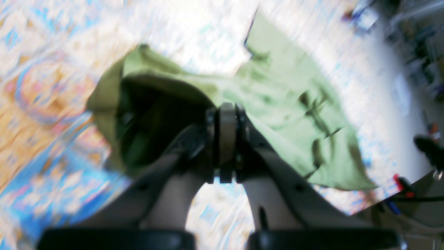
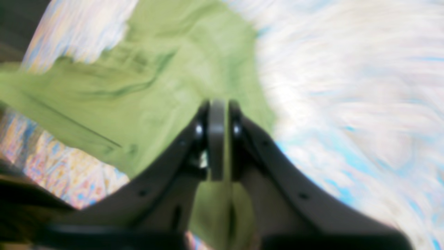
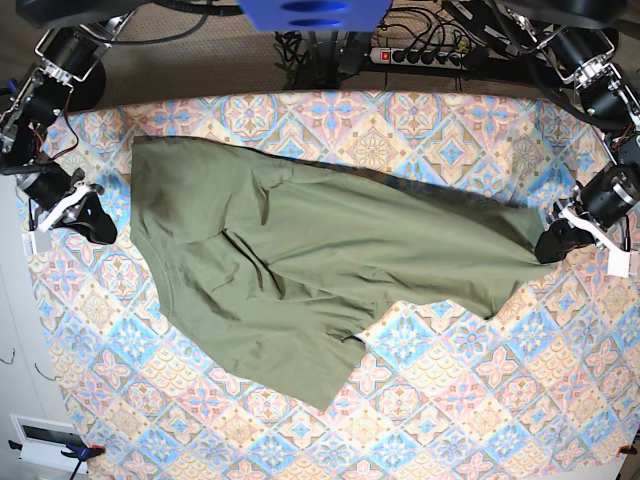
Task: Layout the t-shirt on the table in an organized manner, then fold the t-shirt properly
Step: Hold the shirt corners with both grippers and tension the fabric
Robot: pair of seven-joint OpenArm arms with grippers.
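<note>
While the t-shirt (image 3: 290, 265) lies spread and wrinkled across your patterned worktop (image 3: 480, 400), your left tool (image 3: 549, 243) is clenched on its edge, and your right tool (image 3: 103, 228) grips nothing.

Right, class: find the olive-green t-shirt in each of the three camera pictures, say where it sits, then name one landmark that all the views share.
Left wrist: the t-shirt runs from centre-left to lower right, bunched at the left gripper.
Right wrist: it fills the upper left and centre, reaching the right gripper.
Base: it lies spread across the middle, from upper left to right edge.
Shared landmark: the patterned table under the shirt.
</note>
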